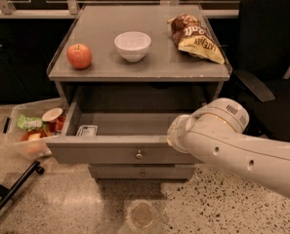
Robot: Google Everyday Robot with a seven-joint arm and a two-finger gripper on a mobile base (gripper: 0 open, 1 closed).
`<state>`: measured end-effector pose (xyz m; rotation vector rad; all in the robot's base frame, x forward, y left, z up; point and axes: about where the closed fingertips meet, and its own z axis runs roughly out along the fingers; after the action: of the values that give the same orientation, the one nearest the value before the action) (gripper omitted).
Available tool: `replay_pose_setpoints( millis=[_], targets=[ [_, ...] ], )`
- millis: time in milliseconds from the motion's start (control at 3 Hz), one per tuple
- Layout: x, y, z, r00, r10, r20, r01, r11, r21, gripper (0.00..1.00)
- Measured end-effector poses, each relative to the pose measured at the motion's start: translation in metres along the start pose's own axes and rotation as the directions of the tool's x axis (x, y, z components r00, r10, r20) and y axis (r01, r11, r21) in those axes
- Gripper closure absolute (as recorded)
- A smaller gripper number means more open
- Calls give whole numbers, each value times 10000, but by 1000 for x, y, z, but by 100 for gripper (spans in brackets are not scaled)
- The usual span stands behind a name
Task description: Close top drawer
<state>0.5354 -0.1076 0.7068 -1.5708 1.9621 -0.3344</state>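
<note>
The top drawer (110, 152) of the grey cabinet stands pulled out. It has a flat grey front with a small round metal knob (139, 154) at its centre. A small flat packet (87, 130) lies in its front left corner. My white arm (232, 145) reaches in from the right. Its end sits at the right part of the drawer's front edge. The gripper (173, 136) is hidden behind the arm's wrist there.
On the cabinet top (100, 69) are a red apple (79, 56), a white bowl (133, 46) and a chip bag (195, 37). A lower drawer (142, 172) is shut. A clear bin of items (30, 130) sits at the left. A black chair (269, 67) stands at the right.
</note>
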Motion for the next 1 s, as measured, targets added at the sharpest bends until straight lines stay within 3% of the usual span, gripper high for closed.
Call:
replay_pose_setpoints(
  millis=[333,1000],
  targets=[
    [0,7,-4,9998,98,-180,-107,9987,-496,81],
    [0,9,-4,9998,50,-196,-62,9983,-583,35]
  ],
)
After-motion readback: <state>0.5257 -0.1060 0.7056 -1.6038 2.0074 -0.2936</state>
